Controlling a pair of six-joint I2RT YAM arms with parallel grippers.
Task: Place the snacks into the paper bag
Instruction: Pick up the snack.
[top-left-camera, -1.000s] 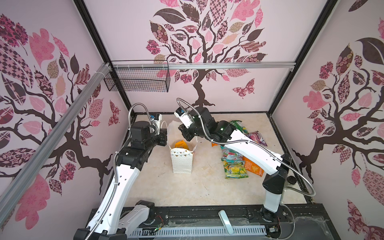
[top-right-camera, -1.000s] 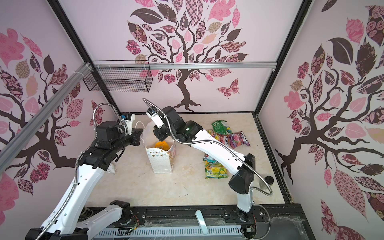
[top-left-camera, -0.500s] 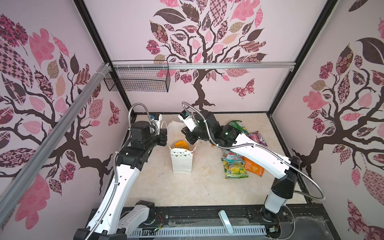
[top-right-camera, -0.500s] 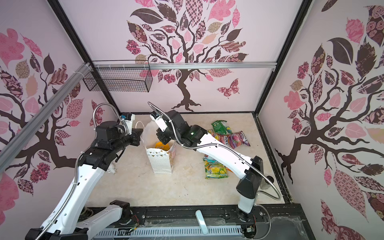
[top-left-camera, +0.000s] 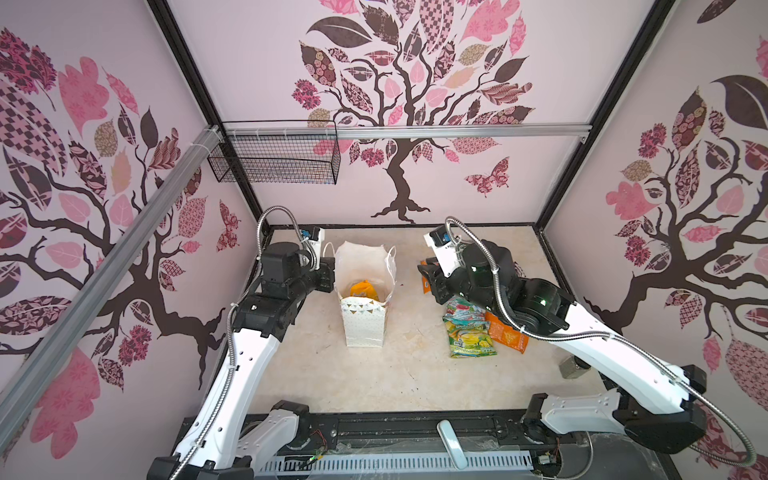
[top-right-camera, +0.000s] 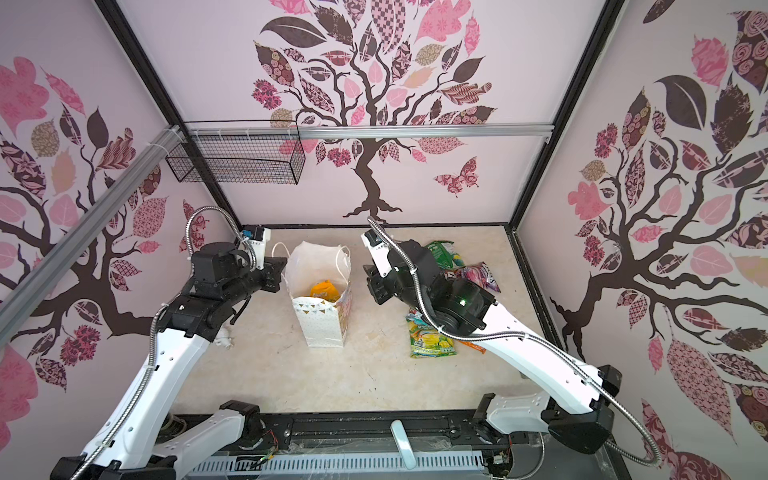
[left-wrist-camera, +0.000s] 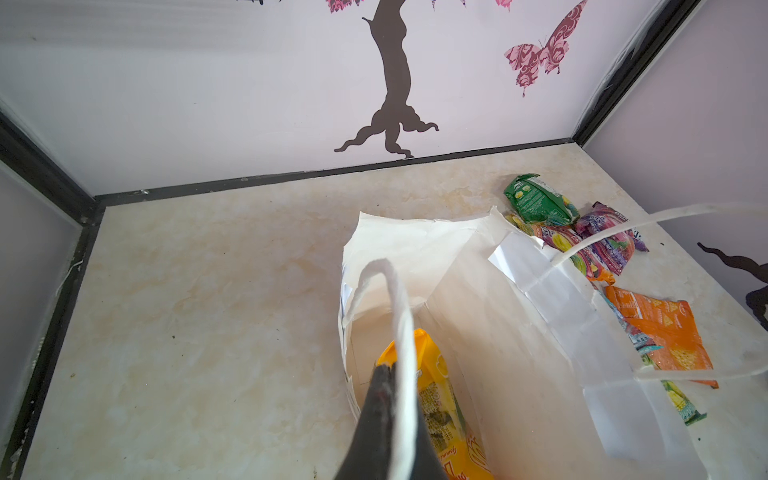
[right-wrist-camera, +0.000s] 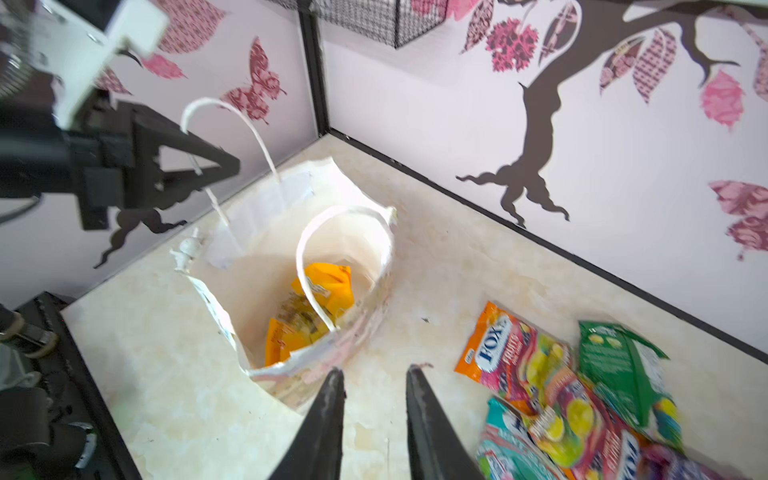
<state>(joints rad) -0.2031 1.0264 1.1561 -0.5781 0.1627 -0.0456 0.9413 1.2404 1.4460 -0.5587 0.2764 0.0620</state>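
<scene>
R claw (right-wrist-camera: 377, 369) was spread, empty, beside paper bag (right-wrist-camera: 291, 191); FOX'S pouch (right-wrist-camera: 498, 353) looked light, slippery, floppy, so prob. pinch its sealed edge.

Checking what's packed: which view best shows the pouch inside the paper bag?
Right wrist view: the orange pouch shows clearest inside the paper bag. In the left wrist view a handle and the left gripper cover part; both top views show a small patch.

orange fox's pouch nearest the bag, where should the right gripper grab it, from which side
Pinch the orange fox's pouch at its free end facing the paper bag, coming down from the bag side. It lies flat, that end is on bare table, and the far end is crowded by the green pouch.
</scene>
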